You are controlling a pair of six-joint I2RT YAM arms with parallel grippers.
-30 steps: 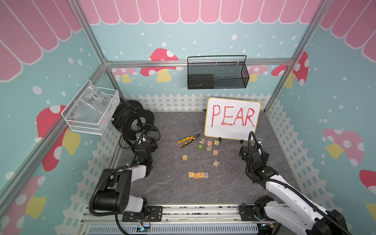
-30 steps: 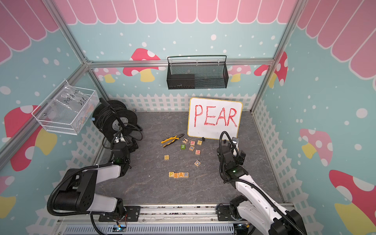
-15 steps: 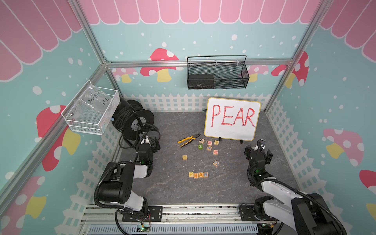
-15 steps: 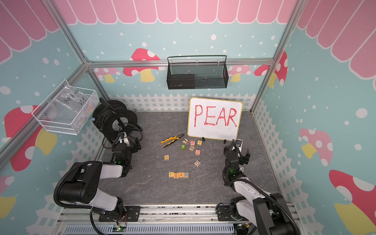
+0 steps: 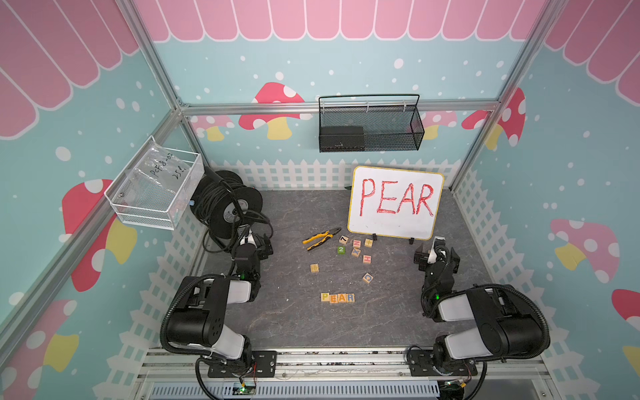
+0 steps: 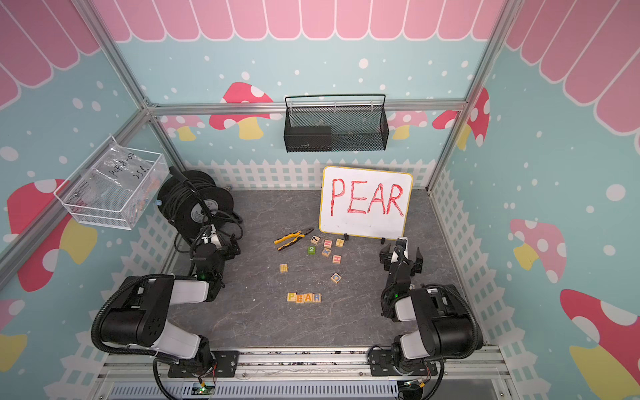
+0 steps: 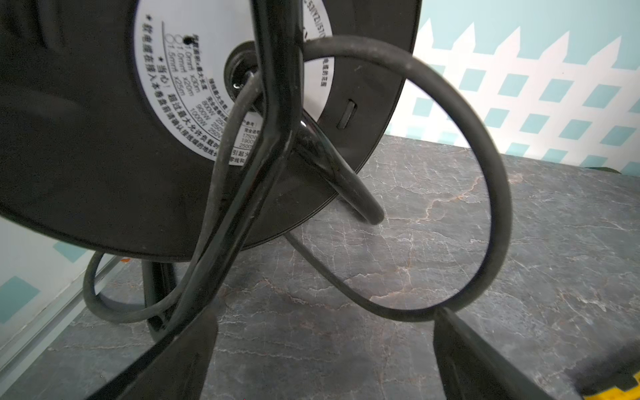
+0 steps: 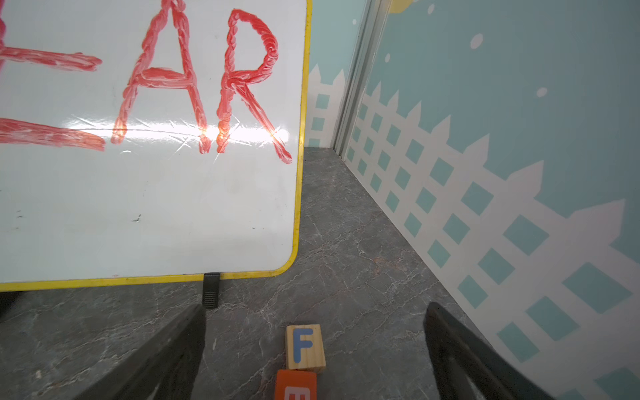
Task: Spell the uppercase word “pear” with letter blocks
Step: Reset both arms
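Blocks (image 5: 337,297) unchanged (right tool (image 5: 435,255) farther right)

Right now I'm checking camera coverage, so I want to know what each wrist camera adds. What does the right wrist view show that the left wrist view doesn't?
Only the right wrist view shows the white board with red lettering, a wooden block with a blue F and an orange block next to it. Only the left wrist view shows the black cable reel and its loose cable loop. Both show the grey stone-look table, the white fence trim on the wall, and their own open gripper: the right gripper and the left gripper.
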